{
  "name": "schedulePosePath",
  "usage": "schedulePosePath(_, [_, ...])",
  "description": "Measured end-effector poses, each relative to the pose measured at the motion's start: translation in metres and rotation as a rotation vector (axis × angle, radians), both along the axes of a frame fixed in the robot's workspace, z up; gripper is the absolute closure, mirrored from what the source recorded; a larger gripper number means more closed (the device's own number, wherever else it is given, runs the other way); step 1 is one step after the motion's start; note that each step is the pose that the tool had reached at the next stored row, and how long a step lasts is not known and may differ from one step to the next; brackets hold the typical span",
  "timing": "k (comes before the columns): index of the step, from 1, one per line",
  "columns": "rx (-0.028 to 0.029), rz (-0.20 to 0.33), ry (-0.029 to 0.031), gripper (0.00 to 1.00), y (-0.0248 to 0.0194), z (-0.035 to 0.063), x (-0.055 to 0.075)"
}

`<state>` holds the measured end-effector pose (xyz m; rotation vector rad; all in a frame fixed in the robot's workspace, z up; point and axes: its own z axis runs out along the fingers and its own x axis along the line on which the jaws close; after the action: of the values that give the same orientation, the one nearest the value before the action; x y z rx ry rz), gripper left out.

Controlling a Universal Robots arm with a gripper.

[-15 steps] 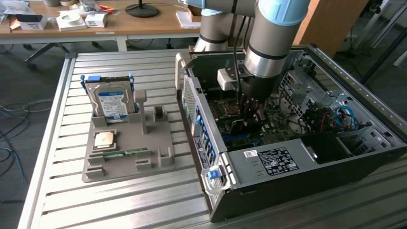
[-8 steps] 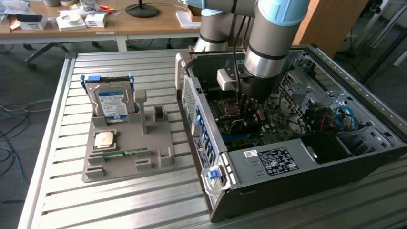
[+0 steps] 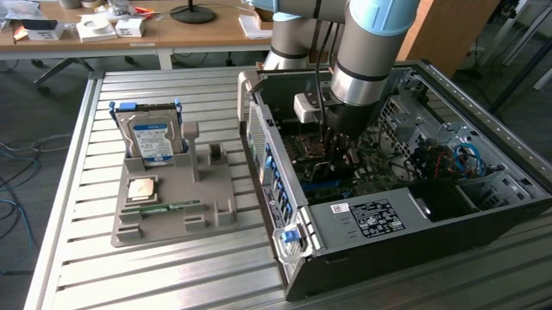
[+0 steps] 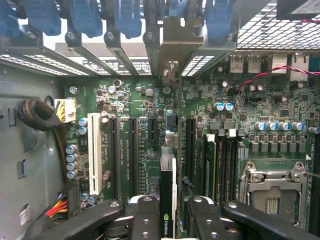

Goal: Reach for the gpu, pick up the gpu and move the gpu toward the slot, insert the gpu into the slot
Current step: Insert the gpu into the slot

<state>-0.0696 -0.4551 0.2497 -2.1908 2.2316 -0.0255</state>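
Behind the slatted metal surface stand office desks. From the exterior view, my arm reaches down into the open computer case, so reaching and picking up look done. The grey holder on that view's left keeps the hard drive.

On the wrist view, my gripper is clamped on the gpu, held edge-on between the black fingers. Its long axis runs along the black slot toward the case's rear brackets, with its metal bracket at that end. Whether the card is fully seated I can't quite tell; insertion seems under way, not finished.
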Motion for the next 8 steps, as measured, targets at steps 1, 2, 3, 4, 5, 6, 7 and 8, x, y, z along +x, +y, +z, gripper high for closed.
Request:
schedulePosePath(1, [0.0004,0.000,0.0000,0.73,0.0000,0.0000,0.0000])
schedulePosePath(2, [0.0006,0.000,-0.0001,0.73,0.0001,-0.0001,0.0000])
schedulePosePath(3, [0.0011,0.000,-0.0001,0.73,0.0001,-0.0001,0.0000])
schedulePosePath(4, [0.0012,0.000,-0.0001,0.73,0.0001,-0.0001,0.0000])
schedulePosePath(5, [0.0016,0.000,-0.0001,0.73,0.0002,0.0000,0.0000])
schedulePosePath(6, [0.0017,0.000,0.0000,0.73,0.0001,0.0000,0.0000])
schedulePosePath(7, [0.0017,0.000,0.0000,0.73,0.0001,0.0000,0.0000])
schedulePosePath(8, [0.0018,0.000,0.0000,0.73,0.0001,0.0000,0.0000])
